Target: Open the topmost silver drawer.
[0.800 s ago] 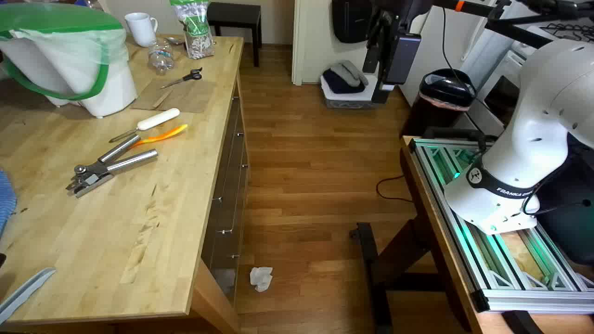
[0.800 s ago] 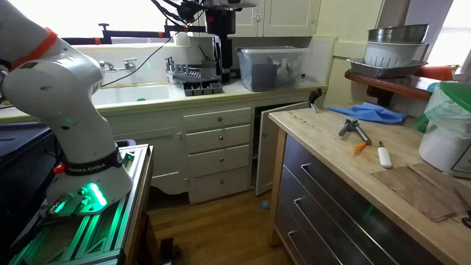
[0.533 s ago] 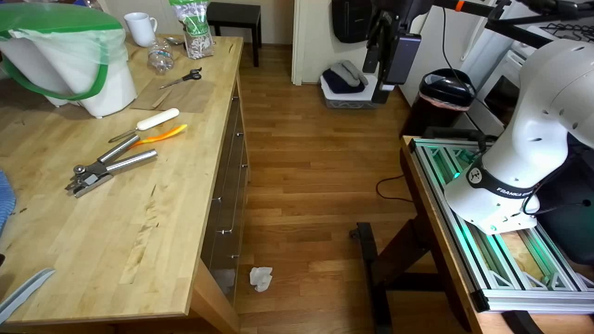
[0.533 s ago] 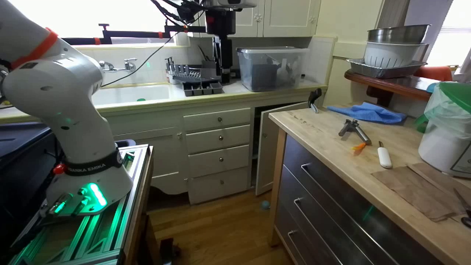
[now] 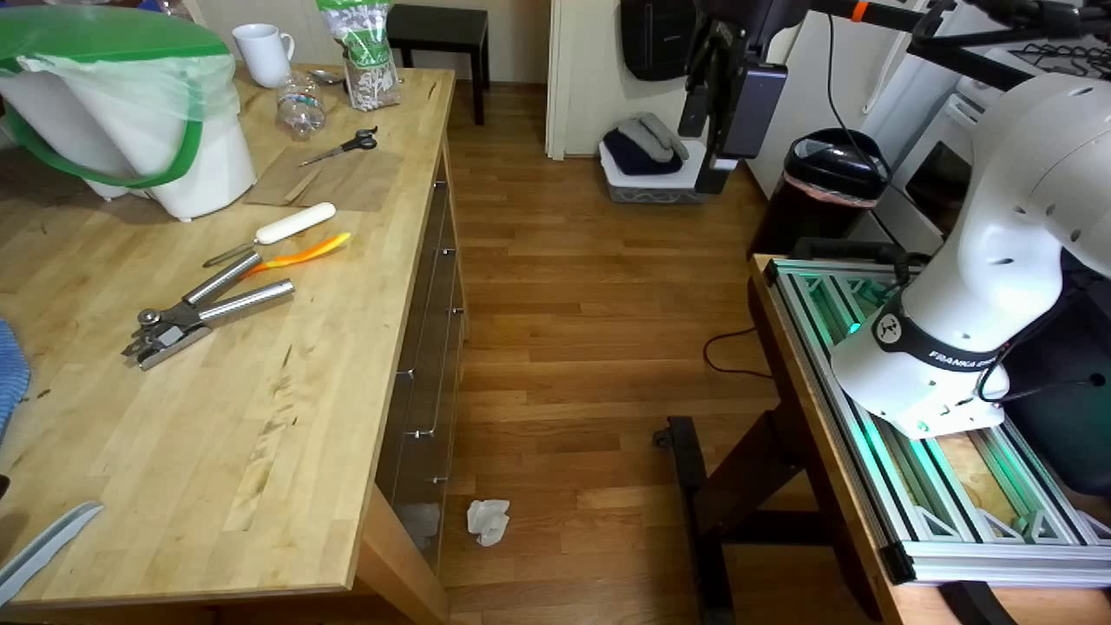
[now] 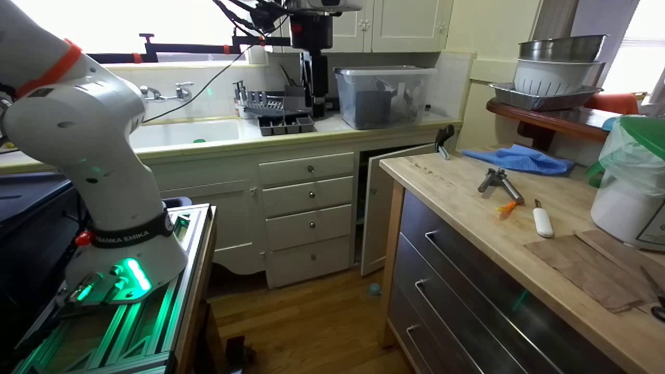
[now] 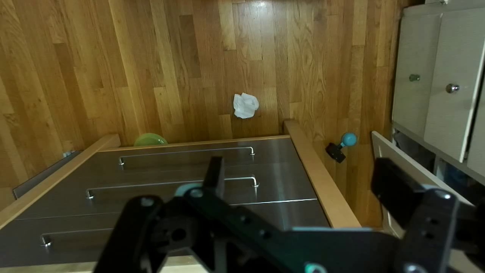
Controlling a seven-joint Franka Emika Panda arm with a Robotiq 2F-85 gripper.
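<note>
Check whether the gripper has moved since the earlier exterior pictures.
No, not visibly: in an exterior view, the gripper appears just image-left of the clear plastic bin, as before, with no shift in any direction.

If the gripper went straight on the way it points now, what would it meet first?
Probably the wooden floor: the gripper points downward, seemingly clear of the topmost silver drawer. Depth is hard to judge, so the crumpled white scrap could be close to that line.
</note>
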